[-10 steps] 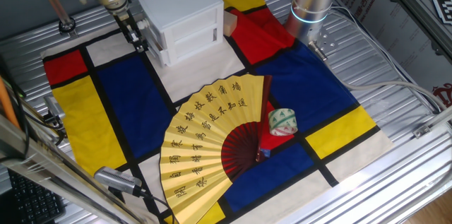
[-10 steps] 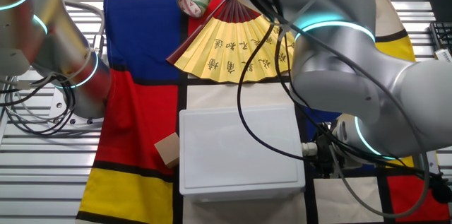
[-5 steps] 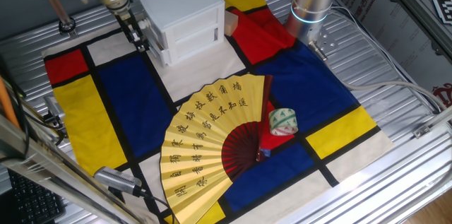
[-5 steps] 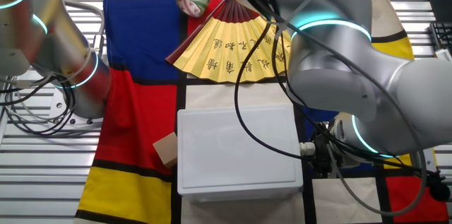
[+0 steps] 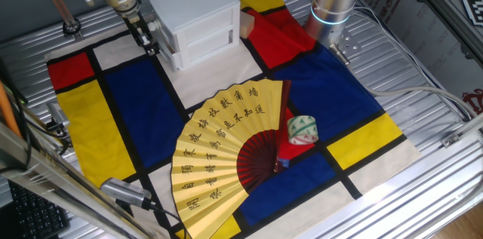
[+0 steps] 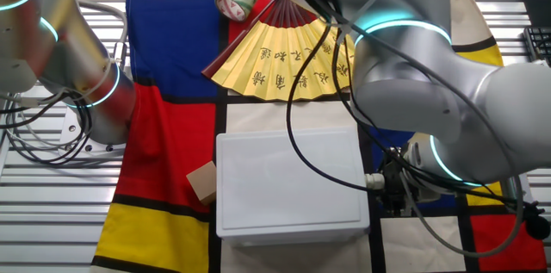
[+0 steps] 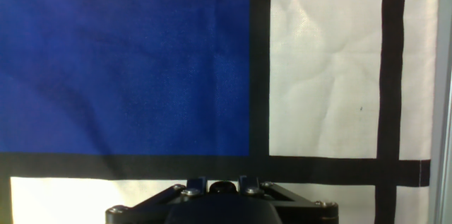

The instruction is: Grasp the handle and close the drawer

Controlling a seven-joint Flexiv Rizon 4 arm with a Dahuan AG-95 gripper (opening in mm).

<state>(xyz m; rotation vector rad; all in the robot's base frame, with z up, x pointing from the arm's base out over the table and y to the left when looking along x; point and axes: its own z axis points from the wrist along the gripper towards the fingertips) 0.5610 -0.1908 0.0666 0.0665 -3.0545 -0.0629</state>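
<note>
From my seat the white cabinet (image 5: 198, 16) sits at the near end of the patchwork cloth (image 5: 143, 111), and its drawer (image 5: 205, 37) looks flush with the front; I can't make out the handle. My gripper (image 5: 148, 41) hangs just beside the cabinet's left side, low to the cloth. I cannot tell whether the fingers are apart or together: the hand view shows only the base of the claw over blue and white squares. The yellow fan (image 5: 223, 148) lies spread farther from me, a tape roll (image 5: 301, 129) touching it.
</note>
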